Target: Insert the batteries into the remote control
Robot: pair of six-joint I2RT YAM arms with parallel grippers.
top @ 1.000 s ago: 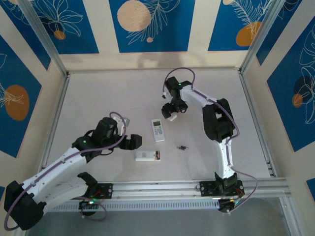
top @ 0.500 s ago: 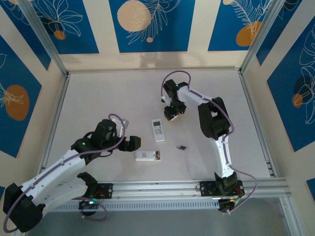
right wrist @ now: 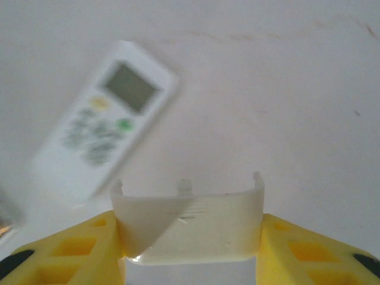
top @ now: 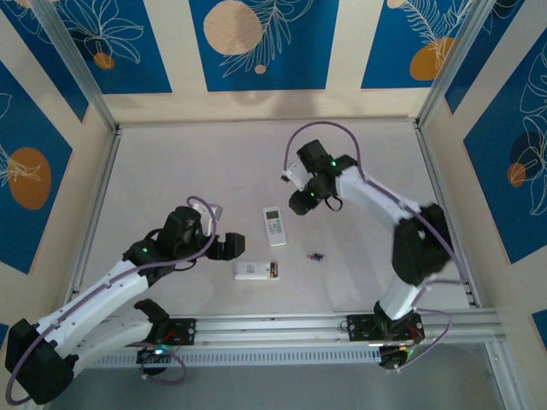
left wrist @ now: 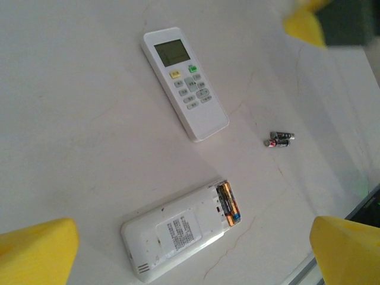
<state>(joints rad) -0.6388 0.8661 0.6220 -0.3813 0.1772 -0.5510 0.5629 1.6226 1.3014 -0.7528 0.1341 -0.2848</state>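
Note:
A white remote control [top: 256,271] lies face down with its battery bay open; two batteries [left wrist: 227,205], one orange-gold, sit in the bay. Two loose dark batteries [top: 317,255] lie to its right, also seen as batteries [left wrist: 280,139] in the left wrist view. My left gripper [top: 232,248] hovers open just left of this remote [left wrist: 172,234], with its yellow fingertips [left wrist: 41,252] wide apart. My right gripper [top: 301,200] is shut on a white curved battery cover [right wrist: 190,222], which is pinched between its yellow fingers [right wrist: 83,252].
A second white remote [top: 274,226] lies face up with its screen and buttons showing, between the two grippers; it is blurred in the right wrist view [right wrist: 104,133]. An aluminium rail [top: 342,325] runs along the near table edge, and frame posts stand at the sides.
My right gripper has closed on the battery cover, and its arm has swung its elbow far to the right. The left arm has stayed put.

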